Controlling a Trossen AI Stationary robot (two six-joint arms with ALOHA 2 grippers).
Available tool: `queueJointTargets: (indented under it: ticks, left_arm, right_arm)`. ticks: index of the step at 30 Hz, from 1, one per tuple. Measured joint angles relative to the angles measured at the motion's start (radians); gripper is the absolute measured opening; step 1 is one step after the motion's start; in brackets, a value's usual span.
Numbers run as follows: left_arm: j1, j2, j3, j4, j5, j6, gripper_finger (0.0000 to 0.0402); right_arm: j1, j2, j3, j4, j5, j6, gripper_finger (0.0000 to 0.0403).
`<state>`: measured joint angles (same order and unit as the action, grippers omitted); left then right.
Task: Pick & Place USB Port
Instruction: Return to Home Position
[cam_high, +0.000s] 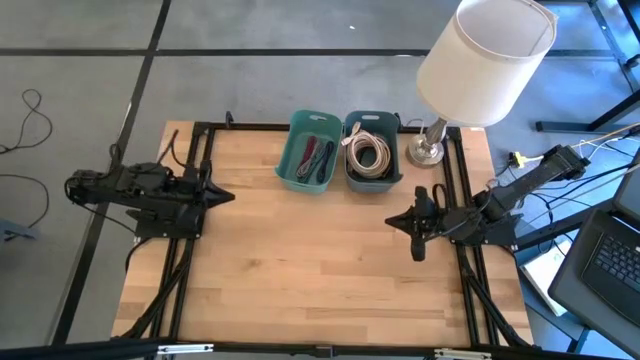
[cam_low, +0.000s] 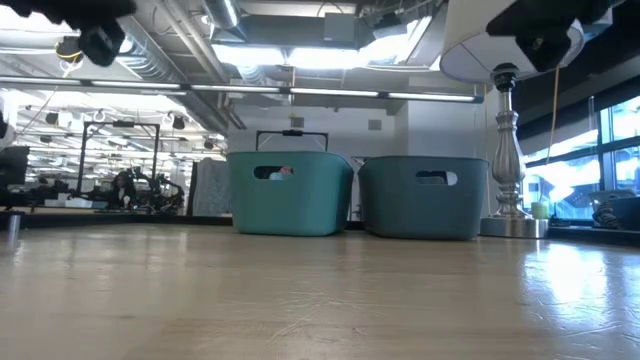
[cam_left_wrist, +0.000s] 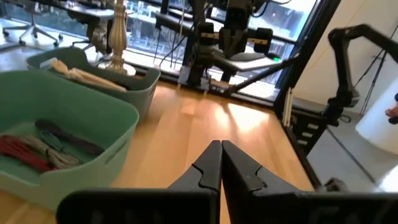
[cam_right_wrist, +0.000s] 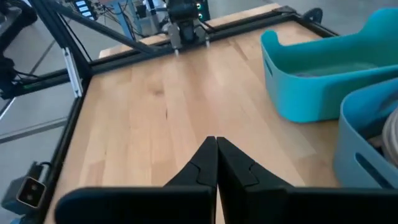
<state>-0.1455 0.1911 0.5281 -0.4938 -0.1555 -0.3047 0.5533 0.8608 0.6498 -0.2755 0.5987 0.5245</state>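
Two teal bins stand side by side at the table's far edge. The left bin holds red and dark cables. The right bin holds coiled pale cables. My left gripper hovers over the table's left side, shut and empty, pointing right. My right gripper hovers over the right side, shut and empty, pointing left. Both grippers stand well short of the bins. No separate USB port part can be made out.
A table lamp with a white shade and metal base stands at the far right corner beside the right bin. A black frame runs around the wooden table. A laptop sits off the right side. Bare wood spans the middle.
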Motion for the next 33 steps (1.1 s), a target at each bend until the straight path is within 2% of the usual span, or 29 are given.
queueJointTargets:
  ticks: [8, 14, 18, 23, 26, 33]
  left_arm:
    - [0.000, -0.004, -0.094, -0.021, -0.010, -0.003, 0.0001]
    - [0.000, 0.001, -0.184, 0.000, -0.022, -0.066, 0.0001]
    - [0.001, 0.003, -0.246, 0.048, -0.096, 0.020, 0.0002]
    - [0.027, 0.003, -0.308, 0.076, -0.208, 0.124, 0.0001]
    - [0.060, 0.002, -0.311, 0.078, -0.176, 0.140, 0.0001]
    - [0.176, 0.002, -0.311, 0.111, -0.045, 0.205, 0.0001]
  right_arm:
    - [-0.031, 0.000, -0.137, 0.077, -0.010, -0.003, 0.0000]
    - [-0.062, 0.000, -0.206, 0.102, -0.018, 0.007, 0.0000]
    - [-0.096, 0.000, -0.247, 0.225, 0.007, -0.134, 0.0000]
    - [-0.197, 0.000, -0.313, 0.382, 0.004, -0.265, 0.0000]
    - [-0.269, -0.005, -0.345, 0.462, -0.063, -0.314, 0.0000]
    - [-0.392, -0.075, -0.385, 0.457, -0.229, -0.419, 0.0000]
